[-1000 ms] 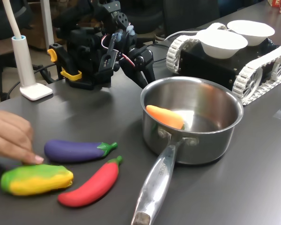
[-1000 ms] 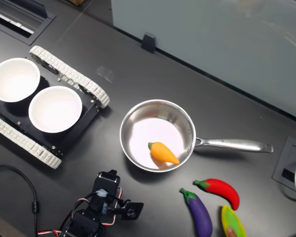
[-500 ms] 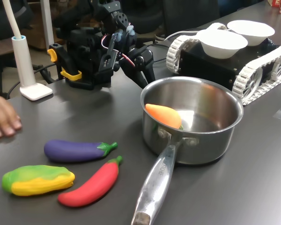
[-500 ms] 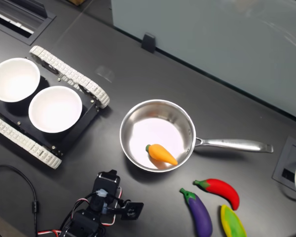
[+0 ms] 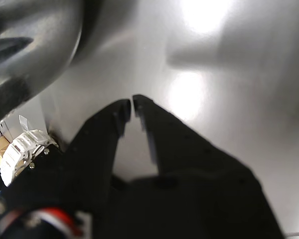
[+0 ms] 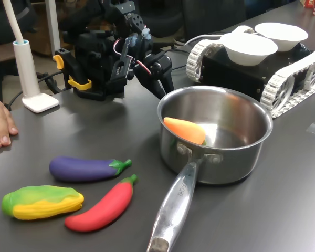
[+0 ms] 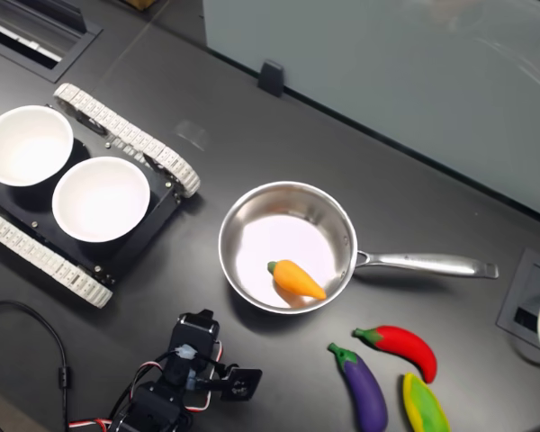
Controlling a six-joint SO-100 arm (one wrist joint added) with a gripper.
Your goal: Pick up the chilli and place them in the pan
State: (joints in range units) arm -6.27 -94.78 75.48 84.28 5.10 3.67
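Lying chilli: the chilli [image 6: 102,207] rests flat on the table [image 6: 283,199], off the pan's handle side, stem end toward the pan.
Pan: the pan [image 7: 337,225] stands upright mid-table, its long handle [image 7: 427,265] reaching toward the second exterior view's right.
Carrot: an orange carrot [image 7: 295,279] lies inside the pan, against the wall near the handle.
Aubergine: a purple aubergine [image 6: 86,168] lies just beside the chilli, on the side away from the pan.
Corn: a yellow-green corn toy [image 6: 41,201] sits beyond the aubergine, farther from the pan.
Claw: the claw [image 5: 131,103] has its black tips almost together, nothing between them; it hangs near the pan's rim opposite the handle.
Bowls: two white bowls [image 7: 101,199] sit on a tracked vehicle [image 7: 126,139], well apart from the pan.
Hand: a person's hand [image 6: 0,127] rests on the table edge, far from the pan.
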